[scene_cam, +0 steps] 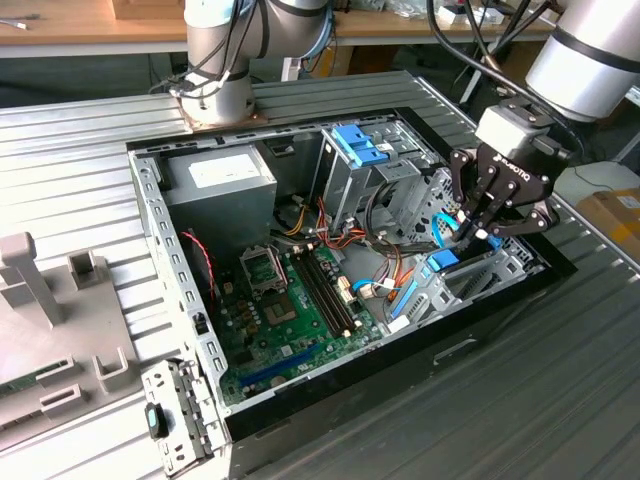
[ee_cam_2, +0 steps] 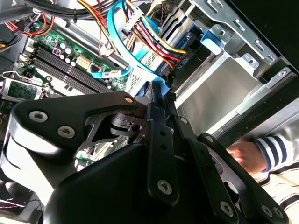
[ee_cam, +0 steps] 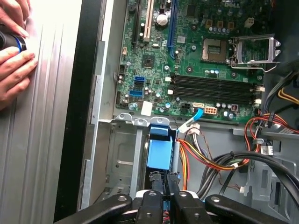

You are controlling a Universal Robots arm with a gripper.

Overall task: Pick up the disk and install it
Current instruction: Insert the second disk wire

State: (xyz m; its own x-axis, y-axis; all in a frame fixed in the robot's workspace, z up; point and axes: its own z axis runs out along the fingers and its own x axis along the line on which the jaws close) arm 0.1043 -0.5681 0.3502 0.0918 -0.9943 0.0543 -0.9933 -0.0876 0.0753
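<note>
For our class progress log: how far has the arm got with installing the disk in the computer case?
Done: the disk is picked up, pinched by its blue frame in the gripper. In hand: it stands edge-on inside the metal drive bay beside the motherboard. Left: the gripper has not let go; whether the disk is fully seated cannot be told.

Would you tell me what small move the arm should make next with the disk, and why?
Probably ease the disk slightly deeper into the metal bay: the fingers are shut on its blue-framed edge, and it stands on edge inside the bay, seemingly not yet fully seated.
</note>
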